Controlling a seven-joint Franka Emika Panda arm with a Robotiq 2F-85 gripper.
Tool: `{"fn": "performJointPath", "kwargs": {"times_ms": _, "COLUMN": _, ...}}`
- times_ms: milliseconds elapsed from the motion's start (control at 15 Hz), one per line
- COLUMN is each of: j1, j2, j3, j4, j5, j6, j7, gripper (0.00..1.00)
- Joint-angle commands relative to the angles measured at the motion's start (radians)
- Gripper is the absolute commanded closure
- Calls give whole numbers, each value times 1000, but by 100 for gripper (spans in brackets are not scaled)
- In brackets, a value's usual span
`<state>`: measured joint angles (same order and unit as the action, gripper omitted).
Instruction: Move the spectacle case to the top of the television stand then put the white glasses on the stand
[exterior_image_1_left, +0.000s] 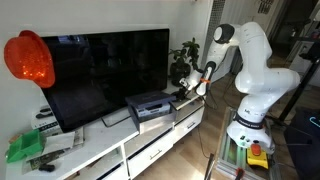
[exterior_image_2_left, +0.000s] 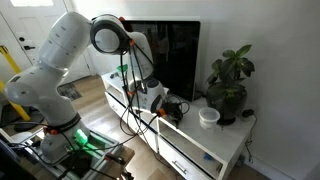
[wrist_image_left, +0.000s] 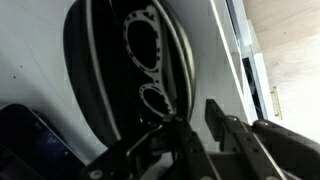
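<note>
The spectacle case (wrist_image_left: 95, 70) lies on the white television stand (exterior_image_1_left: 105, 140), just past the gripper (wrist_image_left: 203, 122). The gripper is partly open and holds nothing. The case looks hard, light and smooth. Grab its 2 long sides.

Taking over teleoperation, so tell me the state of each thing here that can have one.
Flat black television: screen dark.
Long white television stand: drawers shut.
Small dark oblong spectacle case: lying ungripped; lid state unclear.
Black Robotiq gripper: open, empty.
Green potted plant: upright.
</note>
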<state>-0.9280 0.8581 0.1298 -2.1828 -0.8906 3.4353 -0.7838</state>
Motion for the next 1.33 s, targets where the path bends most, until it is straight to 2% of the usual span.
{"fn": "performJointPath", "kwargs": {"times_ms": 0, "j1": -78, "j2": 17, "j3": 70, "j4": 30, "j5": -29, "j6": -51, "j7": 2, "gripper": 40}}
{"fn": "performJointPath", "kwargs": {"times_ms": 200, "j1": -135, "j2": 10, "j3": 126, "j4": 20, "j5": -23, "j6": -111, "j7": 3, "gripper": 19}}
{"fn": "performJointPath", "kwargs": {"times_ms": 333, "j1": -212, "j2": 15, "j3": 196, "j4": 3, "j5": -26, "j6": -168, "j7": -8, "gripper": 5}}
{"fn": "performJointPath", "kwargs": {"times_ms": 400, "j1": -131, "j2": 5, "j3": 128, "j4": 13, "j5": 0, "j6": -120, "j7": 0, "gripper": 24}}
{"fn": "performJointPath", "kwargs": {"times_ms": 533, "j1": -175, "j2": 9, "j3": 170, "j4": 10, "j5": 0, "j6": -151, "j7": -1, "gripper": 10}}
{"fn": "performJointPath", "kwargs": {"times_ms": 667, "j1": -188, "j2": 13, "j3": 178, "j4": 9, "j5": 0, "j6": -152, "j7": -2, "gripper": 1}}
{"fn": "performJointPath", "kwargs": {"times_ms": 1067, "j1": -299, "j2": 7, "j3": 290, "j4": -19, "j5": 18, "j6": -176, "j7": 25, "gripper": 0}}
{"fn": "performJointPath", "kwargs": {"times_ms": 1267, "j1": -321, "j2": 1, "j3": 312, "j4": -6, "j5": 45, "j6": -201, "j7": 70, "gripper": 0}}
